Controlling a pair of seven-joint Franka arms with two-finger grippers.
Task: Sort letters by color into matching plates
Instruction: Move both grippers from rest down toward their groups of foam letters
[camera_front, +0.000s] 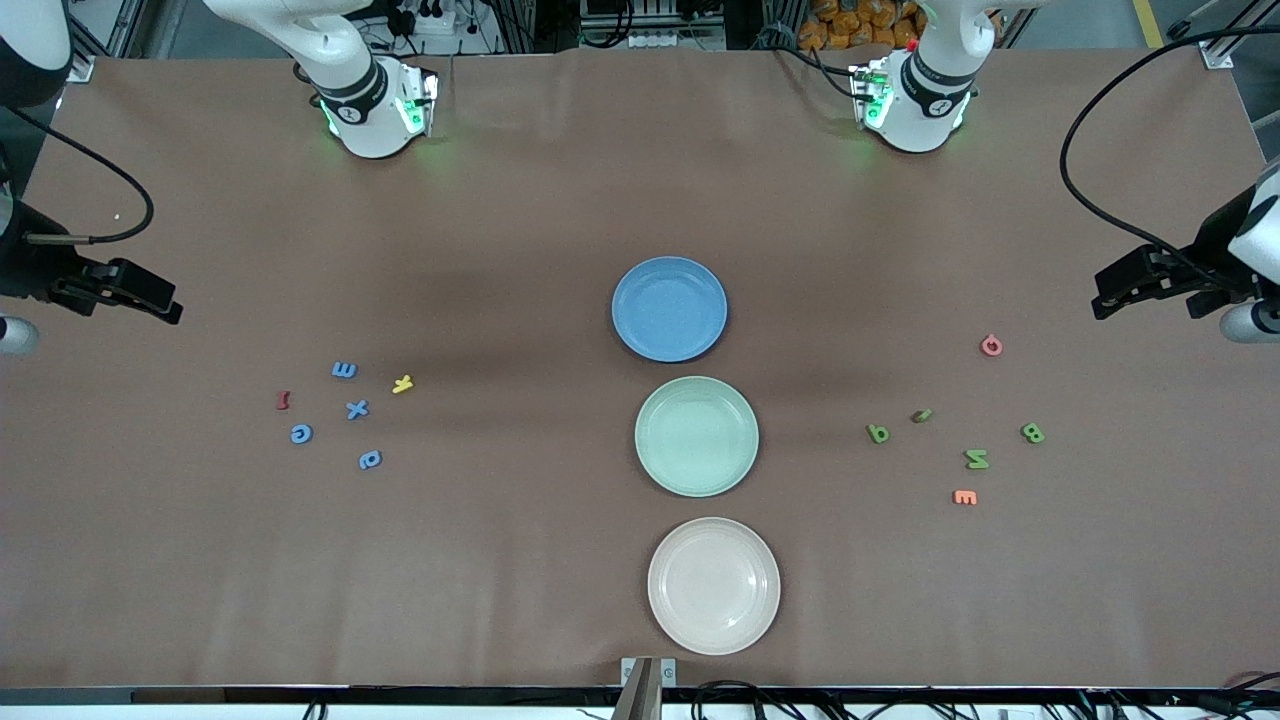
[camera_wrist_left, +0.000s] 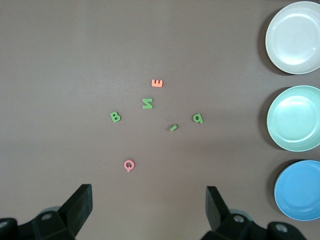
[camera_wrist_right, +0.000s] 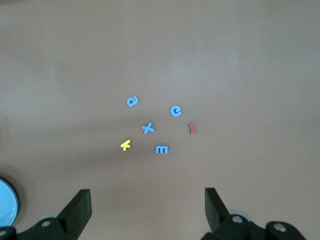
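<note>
Blue plate (camera_front: 669, 308) and mint green plate (camera_front: 696, 436) lie mid-table, both empty, the green one nearer the front camera. Several blue letters (camera_front: 357, 409) (camera_wrist_right: 148, 128) are scattered flat toward the right arm's end. Several green letters (camera_front: 977, 459) (camera_wrist_left: 147, 104) lie toward the left arm's end. My right gripper (camera_front: 165, 302) (camera_wrist_right: 148, 202) hangs open and empty above the table's edge by the blue letters. My left gripper (camera_front: 1108, 298) (camera_wrist_left: 149, 200) hangs open and empty above the table's edge by the green letters.
A cream plate (camera_front: 713, 585) lies nearest the front camera, in line with the other two. Yellow (camera_front: 402, 384) and red (camera_front: 283, 400) letters sit among the blue ones. Orange (camera_front: 964, 497) and pink (camera_front: 991, 346) letters sit among the green ones.
</note>
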